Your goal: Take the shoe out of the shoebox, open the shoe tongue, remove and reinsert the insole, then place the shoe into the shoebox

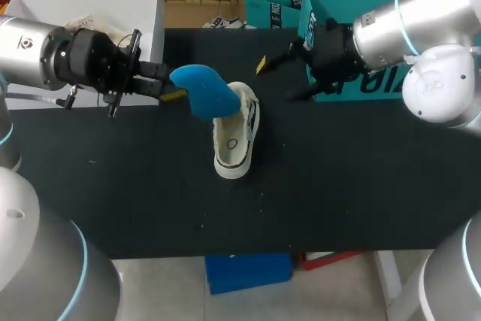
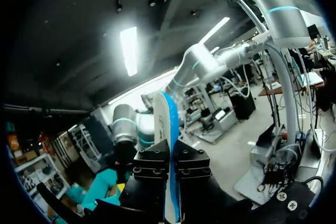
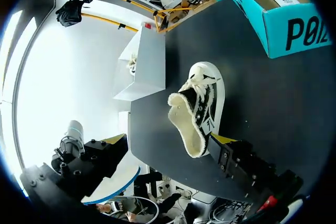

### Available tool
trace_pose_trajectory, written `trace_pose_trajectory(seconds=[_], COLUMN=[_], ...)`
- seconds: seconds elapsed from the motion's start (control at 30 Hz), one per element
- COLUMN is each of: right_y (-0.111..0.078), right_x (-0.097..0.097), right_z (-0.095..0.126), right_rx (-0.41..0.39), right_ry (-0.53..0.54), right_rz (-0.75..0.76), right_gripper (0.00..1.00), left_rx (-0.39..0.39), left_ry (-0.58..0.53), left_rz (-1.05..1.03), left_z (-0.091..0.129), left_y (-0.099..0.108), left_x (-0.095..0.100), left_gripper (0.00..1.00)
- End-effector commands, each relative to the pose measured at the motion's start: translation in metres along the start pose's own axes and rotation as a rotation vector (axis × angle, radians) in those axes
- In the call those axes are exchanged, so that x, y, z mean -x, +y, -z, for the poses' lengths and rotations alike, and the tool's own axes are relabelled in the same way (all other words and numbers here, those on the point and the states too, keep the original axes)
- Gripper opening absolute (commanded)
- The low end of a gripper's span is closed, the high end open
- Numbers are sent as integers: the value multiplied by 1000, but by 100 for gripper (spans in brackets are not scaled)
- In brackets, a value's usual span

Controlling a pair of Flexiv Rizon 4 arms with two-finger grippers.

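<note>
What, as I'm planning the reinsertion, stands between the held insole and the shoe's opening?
Nothing visible. The insole, in the left gripper, hangs next to the shoe; the right gripper stands off on its other side.

The middle of the table point(image 1: 361, 186) is taken up by the shoe point(image 1: 235, 137), and the approach from its rear left is blocked by the blue insole point(image 1: 204, 89) clamped in the left gripper point(image 1: 171, 89), while the right gripper point(image 1: 276, 79) is held spread just behind it to the right. The rear edge is crowded by a white box point(image 1: 45, 9) and the teal shoebox point(image 1: 331, 9); bare table is left in front and at both sides.
</note>
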State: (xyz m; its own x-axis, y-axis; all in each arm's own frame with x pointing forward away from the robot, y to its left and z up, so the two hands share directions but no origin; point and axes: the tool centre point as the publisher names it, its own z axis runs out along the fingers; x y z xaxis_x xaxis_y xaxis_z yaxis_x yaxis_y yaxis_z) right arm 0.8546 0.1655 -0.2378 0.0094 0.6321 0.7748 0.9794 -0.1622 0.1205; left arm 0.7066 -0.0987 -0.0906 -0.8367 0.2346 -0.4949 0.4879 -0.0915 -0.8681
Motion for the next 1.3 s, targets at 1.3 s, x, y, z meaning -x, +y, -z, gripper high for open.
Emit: trace_pose_trajectory(seconds=[1.3], right_y=[-14], right_x=[-9], right_z=[22], right_rx=[56], right_ry=[365], right_rz=[42], right_gripper=[100], left_rx=[273], left_ry=[-101], left_rz=[-661], left_z=[14], left_y=[52], left_x=[-63], left_gripper=[0])
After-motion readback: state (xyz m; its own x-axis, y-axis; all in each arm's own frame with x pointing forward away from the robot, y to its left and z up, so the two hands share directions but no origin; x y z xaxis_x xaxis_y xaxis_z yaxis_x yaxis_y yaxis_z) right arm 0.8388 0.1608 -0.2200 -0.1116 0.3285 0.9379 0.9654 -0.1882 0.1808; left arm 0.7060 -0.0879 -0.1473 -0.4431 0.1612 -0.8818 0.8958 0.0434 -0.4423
